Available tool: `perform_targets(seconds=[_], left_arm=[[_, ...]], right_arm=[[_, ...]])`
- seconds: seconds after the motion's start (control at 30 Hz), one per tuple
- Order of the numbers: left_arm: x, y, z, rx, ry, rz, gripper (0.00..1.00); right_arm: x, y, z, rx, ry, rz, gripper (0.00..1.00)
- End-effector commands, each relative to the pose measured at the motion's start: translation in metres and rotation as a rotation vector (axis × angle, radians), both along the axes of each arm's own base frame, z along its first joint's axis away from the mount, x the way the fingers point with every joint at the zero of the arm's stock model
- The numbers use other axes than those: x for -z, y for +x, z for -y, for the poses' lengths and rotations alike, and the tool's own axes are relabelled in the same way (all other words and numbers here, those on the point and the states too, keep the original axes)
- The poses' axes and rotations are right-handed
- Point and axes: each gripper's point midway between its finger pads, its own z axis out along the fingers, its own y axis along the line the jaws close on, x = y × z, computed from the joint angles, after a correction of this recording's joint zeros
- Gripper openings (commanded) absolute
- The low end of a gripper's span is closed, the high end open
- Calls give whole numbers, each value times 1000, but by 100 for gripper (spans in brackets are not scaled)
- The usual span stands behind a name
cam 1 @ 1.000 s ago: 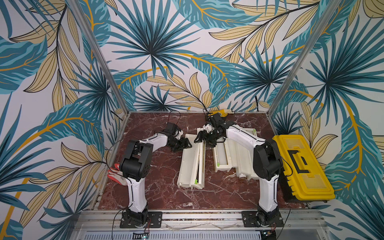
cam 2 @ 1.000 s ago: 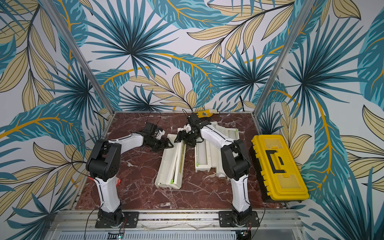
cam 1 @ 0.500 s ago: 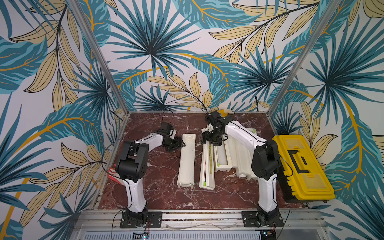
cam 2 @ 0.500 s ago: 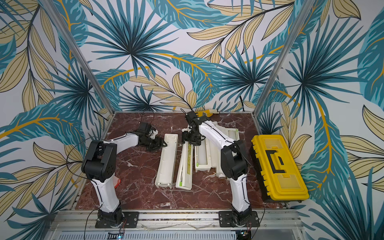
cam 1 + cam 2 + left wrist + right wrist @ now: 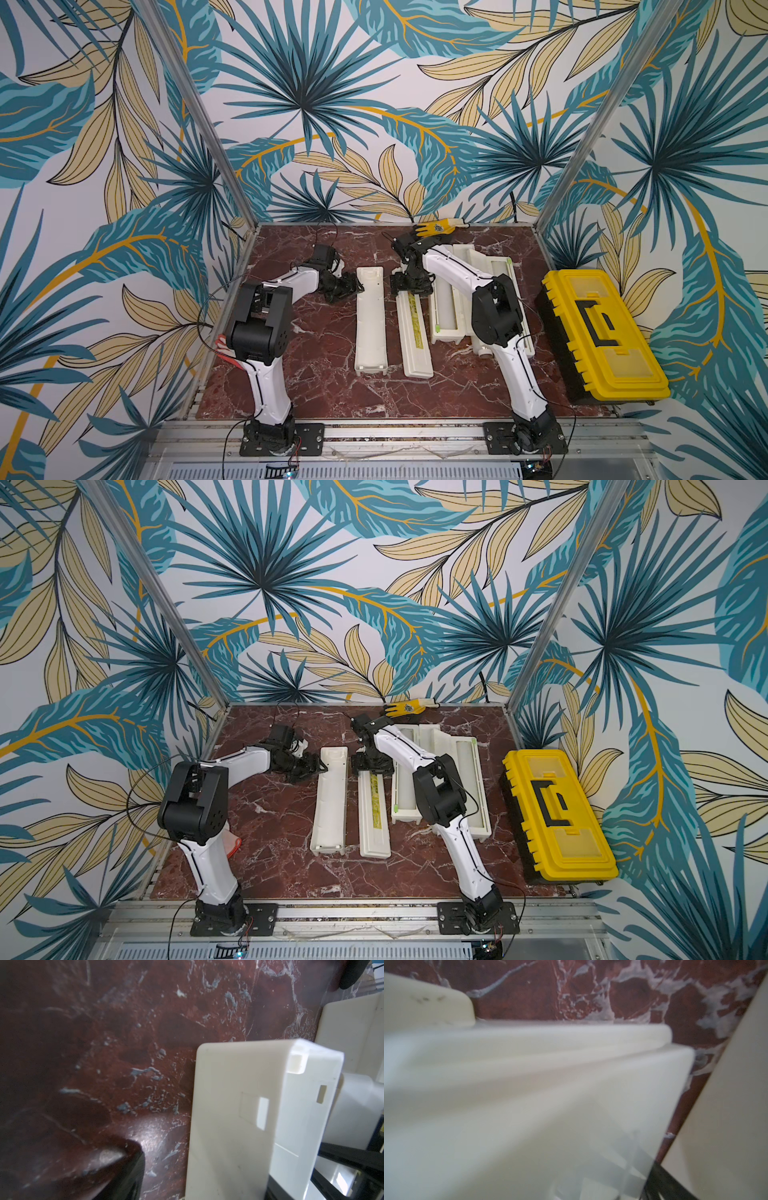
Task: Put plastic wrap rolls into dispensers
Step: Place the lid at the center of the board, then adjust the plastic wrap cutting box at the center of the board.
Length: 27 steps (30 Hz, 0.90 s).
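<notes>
One dispenser lies opened flat mid-table in both top views: a plain cream half (image 5: 370, 320) (image 5: 330, 804) and a half with a yellow-green label (image 5: 412, 328) (image 5: 374, 808). No roll shows in it. My left gripper (image 5: 353, 286) (image 5: 322, 766) is open at the plain half's far left edge; in the left wrist view a gap separates one finger (image 5: 128, 1167) from that half (image 5: 239, 1115). My right gripper (image 5: 411, 286) (image 5: 372, 766) stands open over the labelled half's far end (image 5: 529, 1095). Two more open dispensers (image 5: 446, 328) (image 5: 505, 270) each hold a plastic wrap roll (image 5: 445, 303) (image 5: 465, 771).
A yellow toolbox (image 5: 598, 332) sits at the right edge. A yellow glove (image 5: 436, 227) lies against the back wall. A red and white object (image 5: 222, 349) is at the left edge behind my left arm. Patterned walls close three sides.
The dispenser between my grippers has swung open and its two halves now lie flat side by side. My right gripper has opened wider; both grippers stay at its far end.
</notes>
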Motion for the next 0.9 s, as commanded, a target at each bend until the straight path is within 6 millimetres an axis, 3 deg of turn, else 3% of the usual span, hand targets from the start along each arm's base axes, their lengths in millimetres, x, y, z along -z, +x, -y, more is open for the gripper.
perform_targets(seconds=[0.0,0.27,0.43,0.5,0.63,0.73,0.87], left_arm=[[21,-23,-10,-28,26,-95,74],[22,-25,-5,-26,-6,-101,75],[24,-23,1,-24,-39,-104,75],[23,-20,4,-26,-56,-103,75],[22,-13,13,-26,-87,-104,75],[22,-9,18,-23,-112,-104,75],[24,-7,24,-13,-139,-112,75]], right_arm=[[4,0,7,-1,-58,-9,99],[-31,-6,-9,-5,45,17,99],[-79,-26,-9,-42,94,85,99],[-97,-42,3,-36,97,100,99],[-111,-84,29,-5,115,99,97],[-106,-114,53,54,98,79,97],[-89,-138,89,158,46,65,96]])
